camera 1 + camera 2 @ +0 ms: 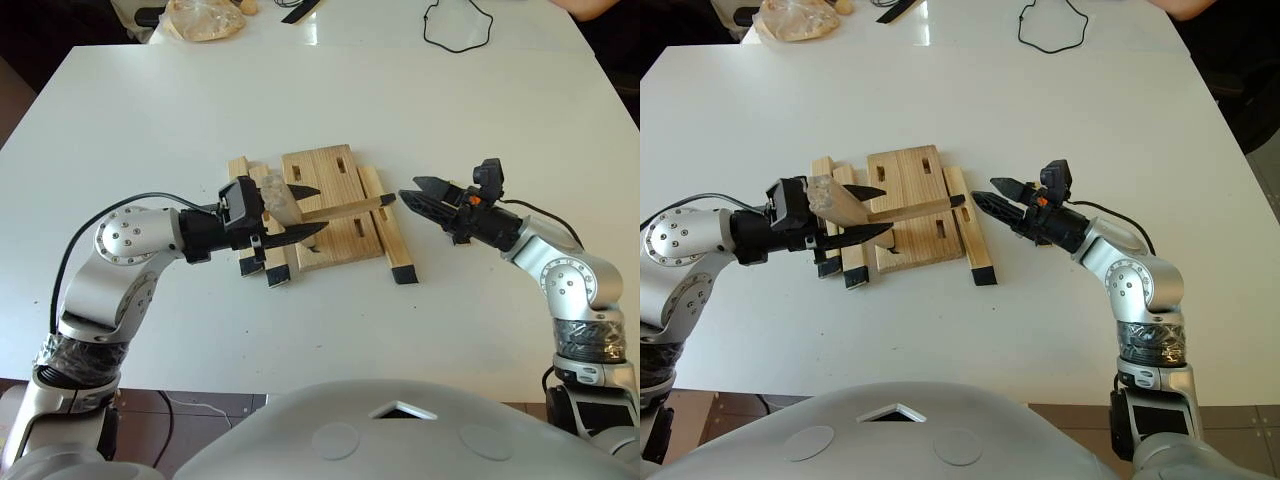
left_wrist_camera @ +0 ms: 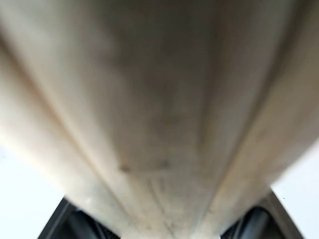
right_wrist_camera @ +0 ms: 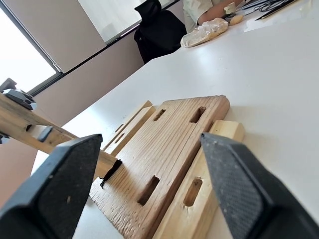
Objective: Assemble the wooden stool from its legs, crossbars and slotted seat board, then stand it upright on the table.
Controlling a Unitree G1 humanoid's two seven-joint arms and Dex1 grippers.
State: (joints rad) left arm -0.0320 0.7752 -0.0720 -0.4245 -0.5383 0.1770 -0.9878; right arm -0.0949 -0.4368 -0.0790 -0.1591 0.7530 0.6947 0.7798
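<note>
The slotted seat board (image 1: 335,210) lies flat in the middle of the white table (image 1: 140,120). One black-tipped leg (image 1: 392,243) lies along its right edge. Two or more legs (image 1: 268,255) lie side by side at its left edge. My left gripper (image 1: 320,208) is shut on a long wooden bar (image 1: 345,208) and holds it a little above the board, its black-tipped free end pointing right. That bar's wood (image 2: 159,109) presses close against the left wrist camera. My right gripper (image 1: 408,188) is open just right of the bar's tip, and past its fingers (image 3: 55,189) lie the board (image 3: 169,144) and the bar (image 3: 30,127).
A crumpled plastic bag (image 1: 205,18) and a black cable (image 1: 455,28) lie on the table behind, at the far edge. White tabletop stretches bare all around the wooden parts, to the front edge (image 1: 330,385).
</note>
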